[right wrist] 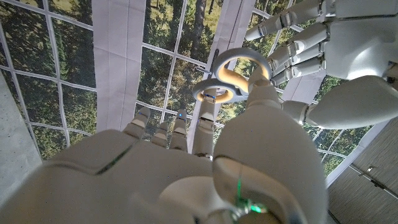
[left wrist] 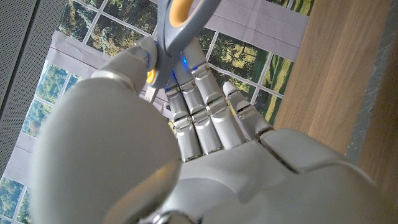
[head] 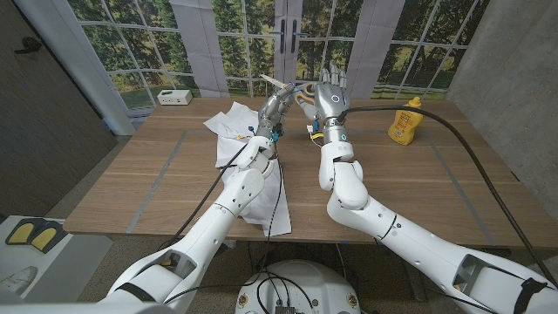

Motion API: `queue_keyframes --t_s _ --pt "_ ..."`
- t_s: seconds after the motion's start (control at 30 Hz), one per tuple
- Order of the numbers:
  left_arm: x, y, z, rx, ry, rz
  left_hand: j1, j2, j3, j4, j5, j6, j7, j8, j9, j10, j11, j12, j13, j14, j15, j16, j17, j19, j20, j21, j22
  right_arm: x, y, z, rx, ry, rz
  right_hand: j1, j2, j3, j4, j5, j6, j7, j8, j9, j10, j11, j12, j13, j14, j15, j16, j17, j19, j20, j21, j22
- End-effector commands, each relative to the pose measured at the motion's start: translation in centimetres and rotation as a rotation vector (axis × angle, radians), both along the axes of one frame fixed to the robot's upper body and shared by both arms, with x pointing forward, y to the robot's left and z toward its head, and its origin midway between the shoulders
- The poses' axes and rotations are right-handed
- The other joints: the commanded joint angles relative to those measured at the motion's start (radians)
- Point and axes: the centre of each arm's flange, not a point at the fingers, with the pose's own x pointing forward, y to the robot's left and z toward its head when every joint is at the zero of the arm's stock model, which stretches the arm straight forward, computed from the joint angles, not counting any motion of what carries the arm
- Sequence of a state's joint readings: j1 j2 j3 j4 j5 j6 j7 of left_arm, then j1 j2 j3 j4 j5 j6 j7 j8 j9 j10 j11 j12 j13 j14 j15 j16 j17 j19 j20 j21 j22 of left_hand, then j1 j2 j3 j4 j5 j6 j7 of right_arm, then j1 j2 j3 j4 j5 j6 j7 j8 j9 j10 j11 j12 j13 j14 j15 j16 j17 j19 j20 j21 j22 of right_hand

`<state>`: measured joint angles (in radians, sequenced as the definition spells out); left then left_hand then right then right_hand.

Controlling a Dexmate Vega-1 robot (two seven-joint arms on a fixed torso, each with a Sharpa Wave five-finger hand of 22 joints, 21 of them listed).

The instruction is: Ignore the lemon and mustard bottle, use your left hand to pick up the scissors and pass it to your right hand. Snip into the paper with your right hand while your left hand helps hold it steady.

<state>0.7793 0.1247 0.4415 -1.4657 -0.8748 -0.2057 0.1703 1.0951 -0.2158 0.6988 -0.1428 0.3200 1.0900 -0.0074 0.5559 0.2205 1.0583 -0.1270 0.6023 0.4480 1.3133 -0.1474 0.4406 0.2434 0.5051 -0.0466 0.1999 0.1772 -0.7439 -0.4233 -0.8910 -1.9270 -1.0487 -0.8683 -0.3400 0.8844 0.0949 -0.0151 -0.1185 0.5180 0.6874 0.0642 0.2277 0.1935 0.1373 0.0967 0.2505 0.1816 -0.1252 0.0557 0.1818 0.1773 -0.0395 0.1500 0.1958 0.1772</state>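
Note:
My left hand [head: 275,106] is raised above the table's far side and grips the scissors [head: 272,83], blades pointing up and away. Their grey handle with a yellow lining [left wrist: 183,22] sticks out past my left hand's fingers [left wrist: 205,118]. My right hand [head: 332,94] stands upright close beside it, fingers spread. In the right wrist view the handle loops [right wrist: 227,78] sit just past my right hand [right wrist: 186,168], whose thumb tip touches them, while the left hand [right wrist: 348,43] holds the scissors from the other side. The white paper [head: 240,122] lies crumpled on the table under my left arm.
A yellow mustard bottle [head: 405,122] stands at the table's far right. A small white box [head: 174,96] sits on the wooden table's far left corner. Black cables run along both arms. Windows line the back wall.

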Motion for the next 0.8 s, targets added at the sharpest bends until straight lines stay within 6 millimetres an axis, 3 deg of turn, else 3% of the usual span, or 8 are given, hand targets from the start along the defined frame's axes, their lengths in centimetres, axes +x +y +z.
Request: queue_keyframes --t_s 0.03,0.8 --pt "0.04 -0.15 -0.37 0.0 0.008 -0.003 0.052 0.059 0.009 0.003 0.002 0.124 -0.085 0.007 0.003 0.05 -0.055 0.004 0.002 0.095 -0.091 0.005 0.002 -0.001 -0.142 0.0 0.003 -0.29 -0.61 -0.19 -0.006 0.001 -0.039 0.009 -0.009 -0.007 -0.005 0.005 0.006 -0.001 -0.001 0.002 -0.002 -0.002 -0.003 0.002 0.001 -0.005 -0.002 0.0 0.002 0.0 0.001 0.001" --pt "-0.35 -0.01 -0.47 -0.003 -0.002 -0.012 0.053 0.059 0.008 0.003 0.001 0.126 -0.084 0.005 0.002 0.049 -0.055 0.003 0.0 0.097 -0.091 0.008 0.004 0.0 -0.142 0.001 0.003 -0.14 -0.36 -0.27 -0.083 0.011 -0.082 0.013 -0.009 -0.01 -0.006 0.009 0.013 -0.01 -0.002 0.002 -0.007 -0.008 -0.009 0.003 0.0 -0.008 -0.002 0.0 0.0 0.002 0.0 0.001"
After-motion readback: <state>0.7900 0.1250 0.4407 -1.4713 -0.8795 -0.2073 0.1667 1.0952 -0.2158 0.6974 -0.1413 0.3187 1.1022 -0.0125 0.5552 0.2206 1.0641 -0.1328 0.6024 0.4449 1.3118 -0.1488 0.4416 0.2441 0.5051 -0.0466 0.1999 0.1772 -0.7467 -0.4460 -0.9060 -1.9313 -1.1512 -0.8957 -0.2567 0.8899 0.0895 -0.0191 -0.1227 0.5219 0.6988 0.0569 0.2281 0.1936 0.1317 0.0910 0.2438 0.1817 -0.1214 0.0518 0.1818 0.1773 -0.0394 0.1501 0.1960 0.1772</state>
